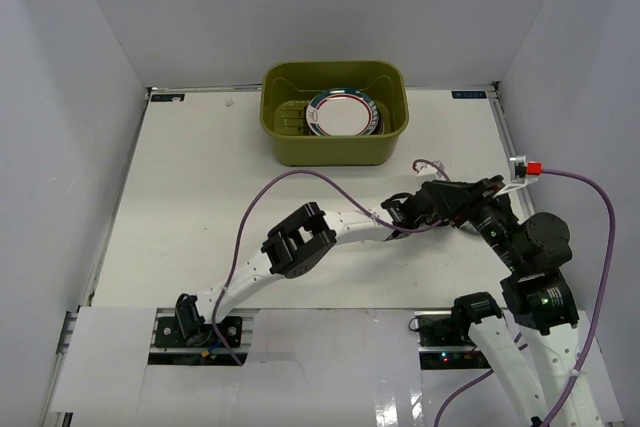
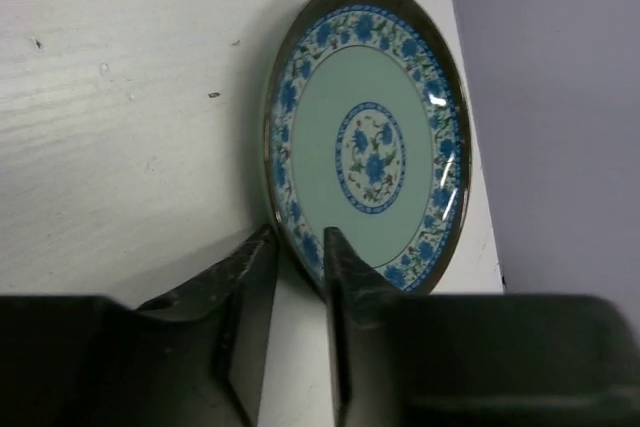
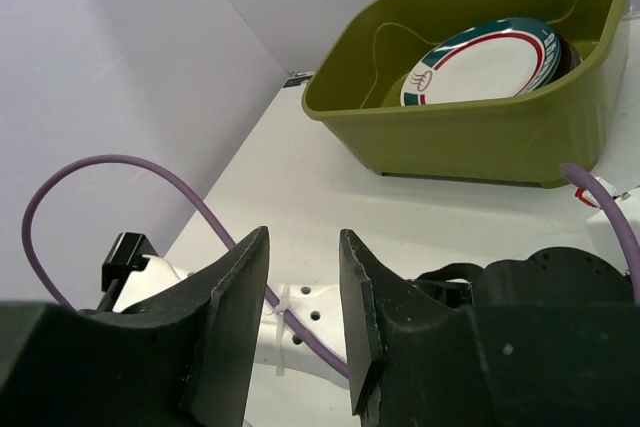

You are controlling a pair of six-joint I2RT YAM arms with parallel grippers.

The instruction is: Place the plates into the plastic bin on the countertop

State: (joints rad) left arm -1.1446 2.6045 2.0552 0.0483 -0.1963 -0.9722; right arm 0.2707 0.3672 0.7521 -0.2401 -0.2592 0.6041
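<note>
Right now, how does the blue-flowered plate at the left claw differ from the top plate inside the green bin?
The blue-flowered plate has a pale green centre; the top plate is white with green and red rings. The blue-flowered plate lies on the countertop, its rim between the fingers of the left claw; the top plate rests in the olive bin on other plates, untouched. Both are round.

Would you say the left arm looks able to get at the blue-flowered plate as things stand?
Probably yes: the left pincer straddles the blue-flowered plate at its rim, a finger on each side, with nothing else between.
</note>
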